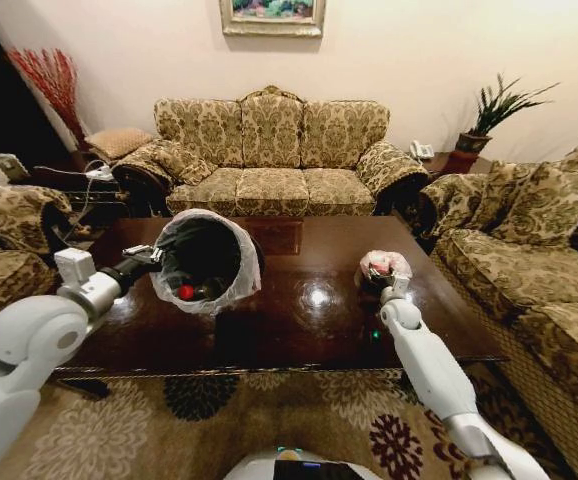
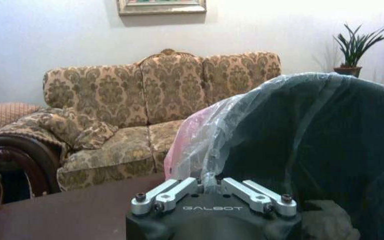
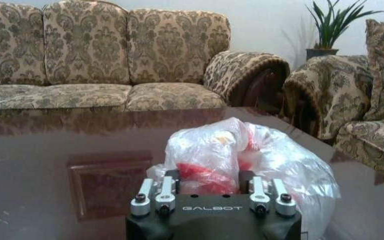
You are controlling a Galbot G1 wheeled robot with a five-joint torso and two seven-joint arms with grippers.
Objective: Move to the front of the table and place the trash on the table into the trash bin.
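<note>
Bin hangs tipped over the table, mouth toward the robot, its lined rim clenched in the left gripper (red scrap visible inside). Right gripper is closing around the knotted bag, resting on the tabletop.

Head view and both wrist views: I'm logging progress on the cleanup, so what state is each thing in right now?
trash bin: tilted, mouth toward the robot, rim gripped by left gripper; red item and dark bottle inside.
knotted bag: on the table, between the right gripper's fingers.
left gripper: shut on the bin rim.
right gripper: closing on the bag.
table: glossy top.
</note>
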